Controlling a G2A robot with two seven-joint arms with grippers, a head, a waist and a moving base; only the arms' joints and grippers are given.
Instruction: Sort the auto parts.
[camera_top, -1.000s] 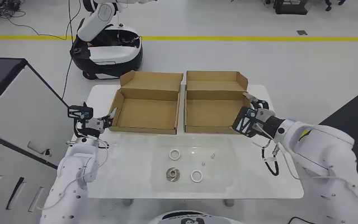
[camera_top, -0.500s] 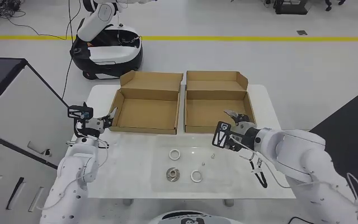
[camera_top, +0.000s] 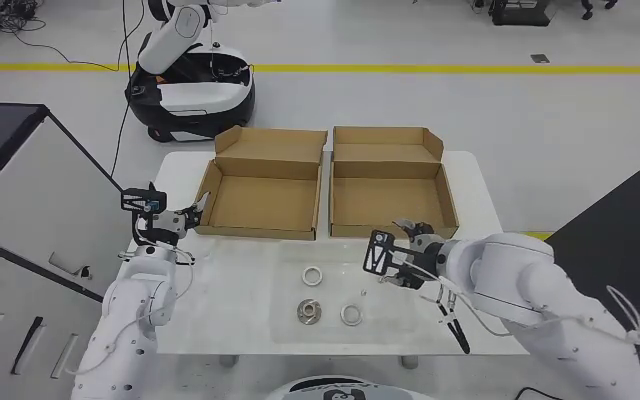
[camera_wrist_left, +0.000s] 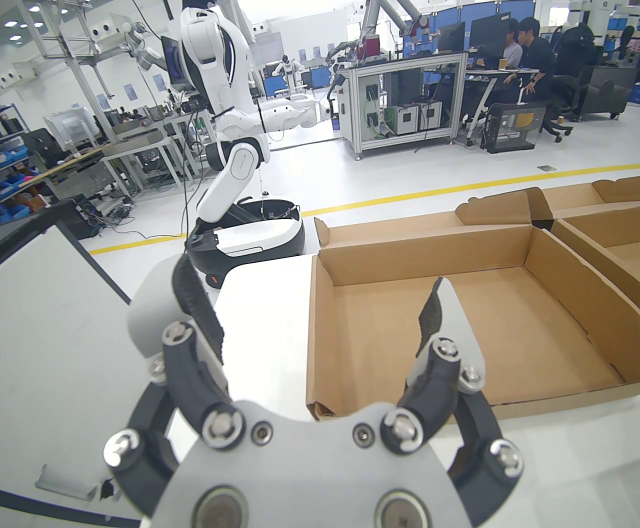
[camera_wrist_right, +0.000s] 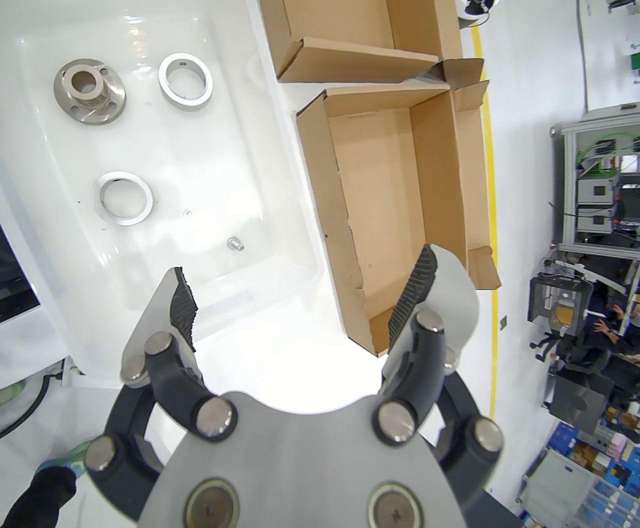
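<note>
A clear tray (camera_top: 410, 325) holds a steel flange (camera_top: 306, 313), two silver rings (camera_top: 312, 275) (camera_top: 351, 314) and a small bolt (camera_top: 380, 277). My right gripper (camera_top: 392, 250) hangs open and empty above the tray's right end, just in front of the right cardboard box (camera_top: 385, 200). In its wrist view (camera_wrist_right: 305, 270) the flange (camera_wrist_right: 90, 90), both rings (camera_wrist_right: 185, 81) (camera_wrist_right: 122, 197) and the bolt (camera_wrist_right: 235, 243) lie beyond the fingers. My left gripper (camera_top: 195, 210) (camera_wrist_left: 310, 280) is open and empty at the left edge of the left box (camera_top: 262, 200) (camera_wrist_left: 450, 325).
Both boxes sit side by side at the back of the white table (camera_top: 230, 290), flaps up and nothing inside. Another white robot (camera_top: 190, 90) stands on the floor behind the table. A tiny washer (camera_wrist_right: 188, 212) lies near the bolt.
My right arm has swung left and toward the front, from the right box's right edge to above the tray's right end. The left arm has stayed still.
</note>
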